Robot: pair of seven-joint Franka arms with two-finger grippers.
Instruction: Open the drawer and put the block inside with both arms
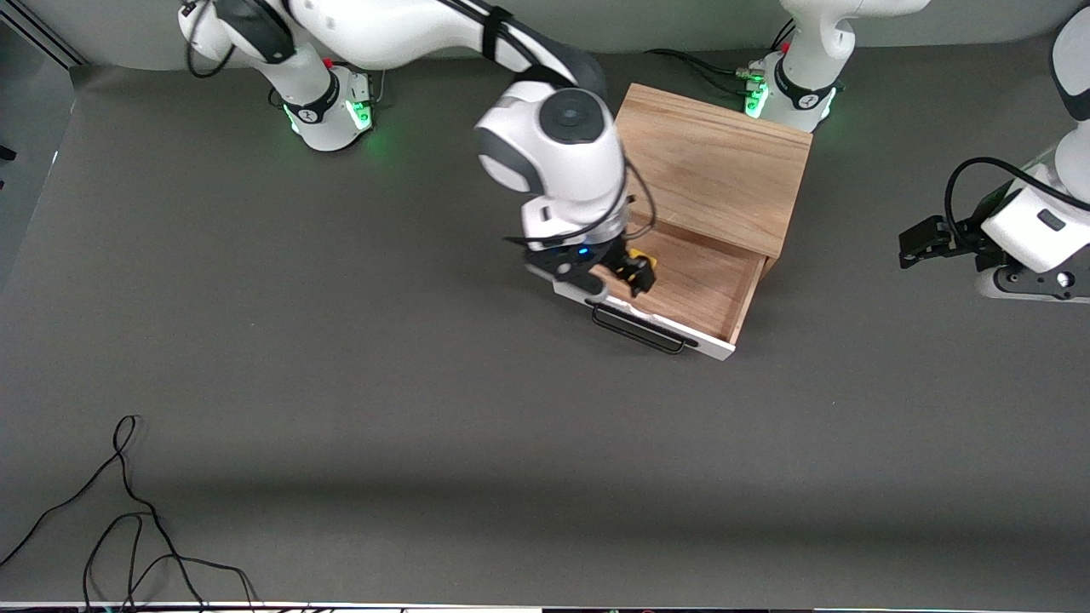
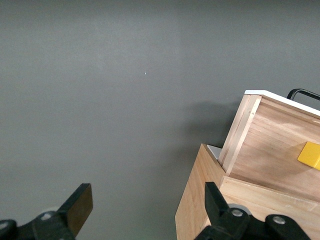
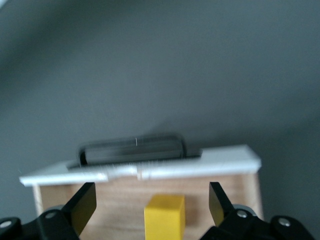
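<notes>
Block (image 3: 164,214) unmarked, in open drawer (image 1: 698,285)

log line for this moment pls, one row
drawer: open | block: in drawer | right gripper: open over block | left gripper: open, waiting beside cabinet

A dark grey matte surface (image 1: 341,383) fills nearly all of the front view, with a paler band along the edge where the bases stand. A thin black cable (image 1: 128,519) lies in loose loops on the surface at the right arm's end of the table, close to the front camera and well apart from everything else. Beside that same end, a dark panel (image 1: 25,128) borders the surface
</notes>
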